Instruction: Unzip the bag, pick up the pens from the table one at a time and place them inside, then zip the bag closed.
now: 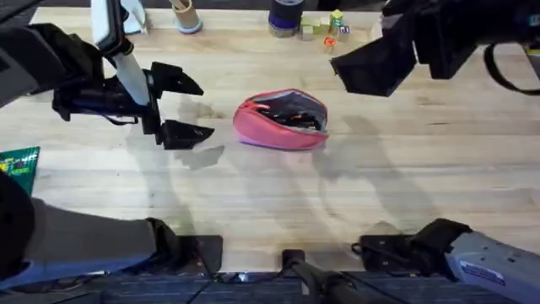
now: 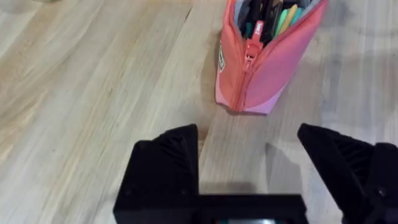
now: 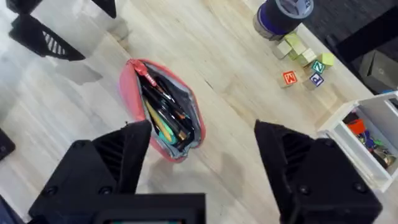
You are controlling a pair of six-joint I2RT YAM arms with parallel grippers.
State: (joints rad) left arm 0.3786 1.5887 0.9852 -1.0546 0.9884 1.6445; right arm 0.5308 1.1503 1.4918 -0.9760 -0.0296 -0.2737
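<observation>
The bag lies mid-tabletop, unzipped, with pens already inside (zipping looks due). Left gripper waits at its 9 o'clock, right gripper above, both jaws wide.

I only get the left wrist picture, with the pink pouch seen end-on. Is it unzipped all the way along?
Observer: Nearly. The right wrist view looks down into the bag. Its mouth gapes along most of the top, with pens lying inside against the grey lining.
Operator: Where's the other claw?
Observer: The right gripper hangs raised on the bag's far right side, open. The left gripper is to the bag's left, also open.
Operator: Anything else around?
Observer: Small coloured cubes sit beside a dark round container at the far edge of the table, with a white box nearby.
</observation>
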